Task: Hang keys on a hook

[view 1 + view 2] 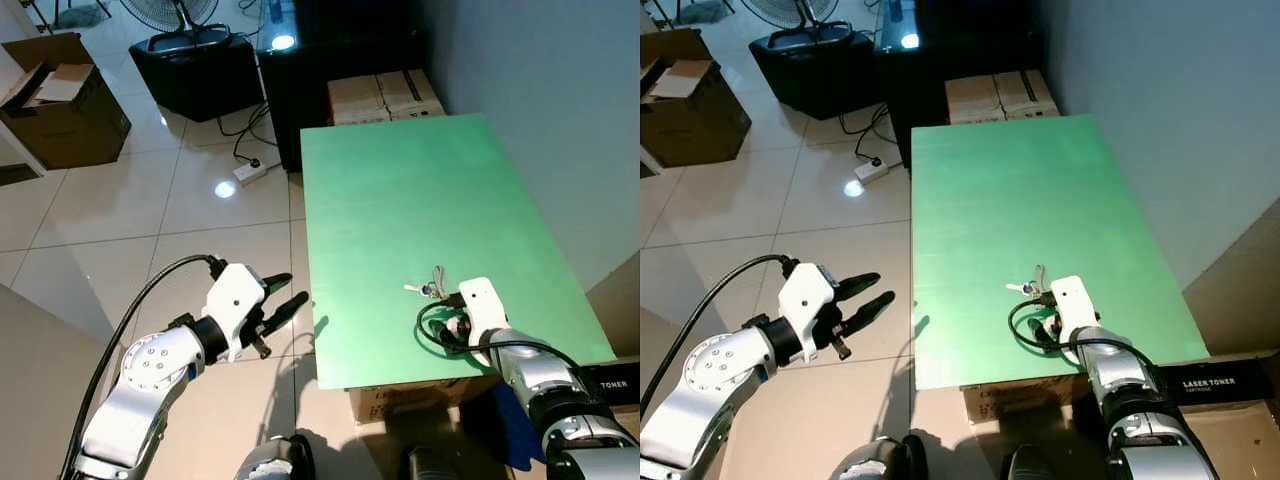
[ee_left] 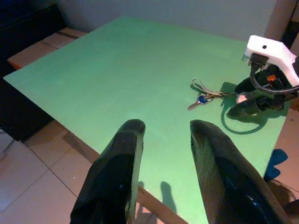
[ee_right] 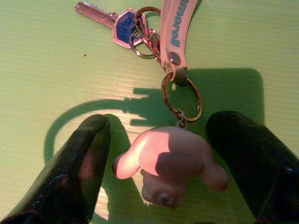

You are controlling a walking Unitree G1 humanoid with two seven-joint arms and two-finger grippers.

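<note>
Keys (image 3: 122,24) are lying flat on the green table (image 1: 420,200), just ahead of the right gripper (image 3: 159,168). That gripper's fingers are standing spread, straddling a pink charm (image 3: 170,163) (ringed to a pink strap (image 3: 174,23)). Left gripper (image 1: 278,307) is hovering off the table's edge, over the tiled floor, fingers parted.

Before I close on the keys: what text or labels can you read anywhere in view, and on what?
"TONER" on the black box at the table's near right corner; the right eye view shows it as "LASER TONER".
Lettering on the keychain strap: seen mirrored and cut off, not readable.
Cardboard boxes behind the table: no readable print.
</note>
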